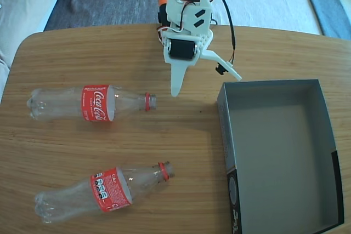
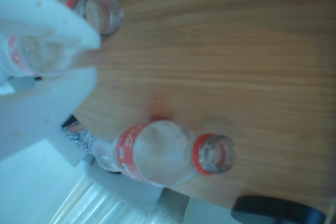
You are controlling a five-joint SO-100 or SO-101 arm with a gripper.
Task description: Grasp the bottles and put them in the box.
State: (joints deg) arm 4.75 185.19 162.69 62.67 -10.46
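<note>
A white robot arm reaches down from the top centre of the fixed view over a round wooden table (image 1: 66,190). Its end effector (image 1: 205,80) hangs empty with its jaws spread wide, one long finger pointing down and the other angled to the right.

Two clear, uncapped bottles lie on their sides at the left, necks pointing right. The upper bottle (image 1: 90,103) is at mid-left, its neck ending just left of the long finger. The lower bottle (image 1: 104,190) lies at lower left, well apart from the arm. The open grey box (image 1: 274,146), empty, fills the right side.

The likely step is grasping the upper bottle. Closing across its narrow neck or shoulder, jaws crosswise to its length, should stop it rolling away.
</note>
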